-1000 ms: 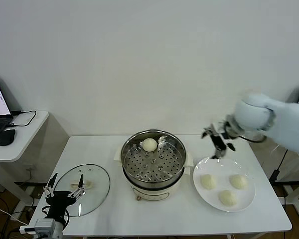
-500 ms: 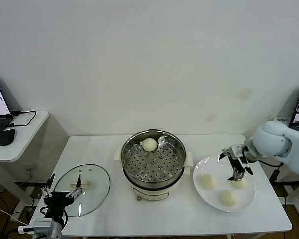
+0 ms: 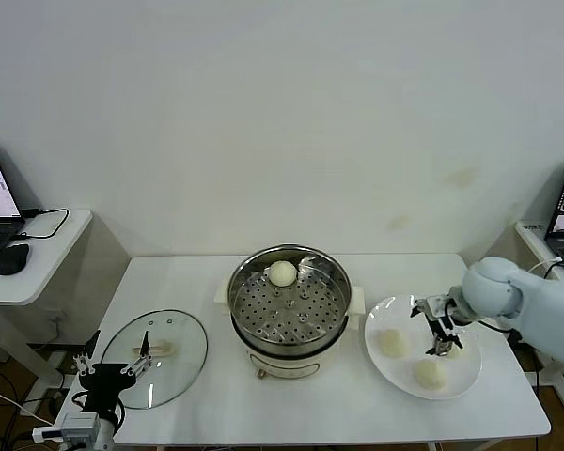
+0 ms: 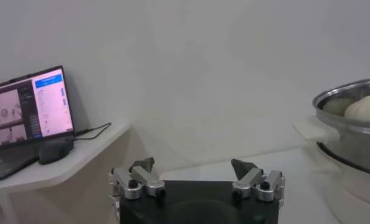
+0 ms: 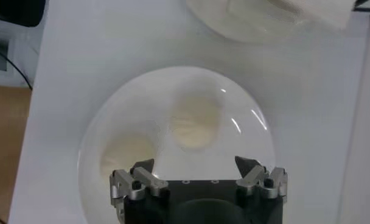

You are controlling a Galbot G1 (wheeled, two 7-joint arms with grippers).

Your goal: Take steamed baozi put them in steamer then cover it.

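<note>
The steamer (image 3: 289, 303) stands mid-table with one baozi (image 3: 282, 273) on its perforated tray. Three baozi lie on a white plate (image 3: 462, 381) to its right: one on the left (image 3: 393, 342), one at the front (image 3: 430, 373) and one at the back right (image 3: 456, 348), partly hidden by my right gripper (image 3: 439, 331). That gripper is open and empty just over this bun. In the right wrist view the open gripper (image 5: 194, 164) hangs over the plate (image 5: 249, 143) with two baozi (image 5: 194, 122) (image 5: 127, 155) ahead. The glass cover (image 3: 174, 371) lies flat at the left. My left gripper (image 3: 113, 369) is open beside it.
A side table at the far left holds a laptop (image 4: 30, 112) and a mouse (image 4: 54, 149). The left wrist view shows the steamer's rim (image 4: 349, 97) off to one side. The steamer's cream base (image 5: 258, 15) lies beyond the plate in the right wrist view.
My right gripper has come down over the plate to just above the back right baozi. My left gripper has sunk slightly.
</note>
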